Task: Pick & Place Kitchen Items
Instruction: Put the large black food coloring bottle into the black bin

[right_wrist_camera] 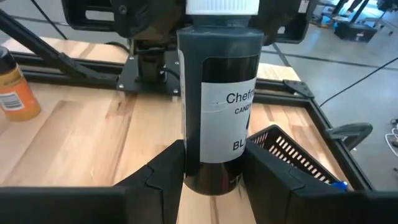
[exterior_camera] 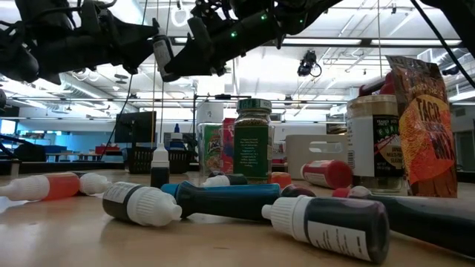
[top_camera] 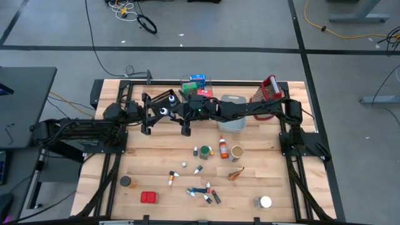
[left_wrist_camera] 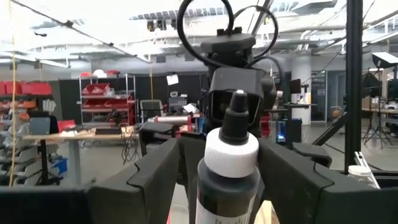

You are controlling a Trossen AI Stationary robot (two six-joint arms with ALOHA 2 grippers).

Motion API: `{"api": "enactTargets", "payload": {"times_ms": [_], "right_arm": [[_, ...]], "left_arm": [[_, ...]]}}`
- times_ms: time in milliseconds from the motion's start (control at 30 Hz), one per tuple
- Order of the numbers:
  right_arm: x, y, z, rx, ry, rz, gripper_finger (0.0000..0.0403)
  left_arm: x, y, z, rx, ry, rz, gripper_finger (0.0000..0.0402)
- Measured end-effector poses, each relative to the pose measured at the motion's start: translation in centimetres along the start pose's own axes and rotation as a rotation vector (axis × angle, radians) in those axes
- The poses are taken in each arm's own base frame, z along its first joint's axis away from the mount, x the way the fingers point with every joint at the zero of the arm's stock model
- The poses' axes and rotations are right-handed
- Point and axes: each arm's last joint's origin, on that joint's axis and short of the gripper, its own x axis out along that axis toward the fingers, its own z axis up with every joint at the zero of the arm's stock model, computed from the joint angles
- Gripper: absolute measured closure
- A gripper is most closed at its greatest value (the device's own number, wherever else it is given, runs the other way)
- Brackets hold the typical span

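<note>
A small black bottle (right_wrist_camera: 214,93) with a white cap (left_wrist_camera: 228,149) and a black tip stands upright in the air over the table's far middle, and also shows in the high view (top_camera: 164,112). My right gripper (right_wrist_camera: 214,177), reaching in from the table's right, is shut on it. My left gripper (left_wrist_camera: 227,186) comes from the table's left and is open, one finger on either side of the bottle's upper body just below the cap. I cannot tell whether those fingers touch it. Several other kitchen items lie on the near half of the table. My right gripper pinches the lower part of the bottle's body (right_wrist_camera: 186,165) between its two fingers, one on each side. The fingers come nearly level from the table's right, slanting a little down. The bottle stands upright in the hold, cap up, lifted clear of the table.
Along the far edge stand a black basket (top_camera: 164,97), a clear bin (top_camera: 197,84) with boxes, a grey-blue bin (top_camera: 232,107) and a red-handled grater (top_camera: 269,90). Small bottles, a green-lidded jar (top_camera: 205,152), a can (top_camera: 237,152) and a red box (top_camera: 149,197) lie nearer.
</note>
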Motion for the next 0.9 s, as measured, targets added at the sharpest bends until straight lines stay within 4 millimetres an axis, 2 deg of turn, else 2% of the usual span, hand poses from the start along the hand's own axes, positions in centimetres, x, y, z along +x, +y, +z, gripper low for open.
{"api": "enactTargets", "payload": {"times_ms": [133,267,400,500,733,900], "right_arm": [[0.1,0.0,0.1,0.038,-0.013,0.000,0.0251],[0.8,0.1,-0.8,0.038,0.013,0.008,0.0251],[0.9,0.1,-0.8,0.038,0.007,0.006,0.0251],[0.9,0.1,-0.8,0.038,0.007,0.003,0.0251],[0.9,0.1,-0.8,0.037,0.001,0.002,0.0251],[0.9,0.1,-0.8,0.031,0.004,0.001,0.0251]], "left_arm": [[0.5,0.1,0.4,0.001,0.003,-0.005,0.0180],[1.1,0.2,1.0,0.000,0.005,-0.032,0.0180],[1.8,0.3,1.1,-0.019,0.064,-0.048,0.0186],[2.0,0.4,0.9,-0.020,0.115,-0.044,0.0206],[2.0,0.3,1.3,-0.005,0.076,-0.049,0.0277],[2.0,0.4,1.1,-0.018,0.102,-0.046,0.0279]]}}
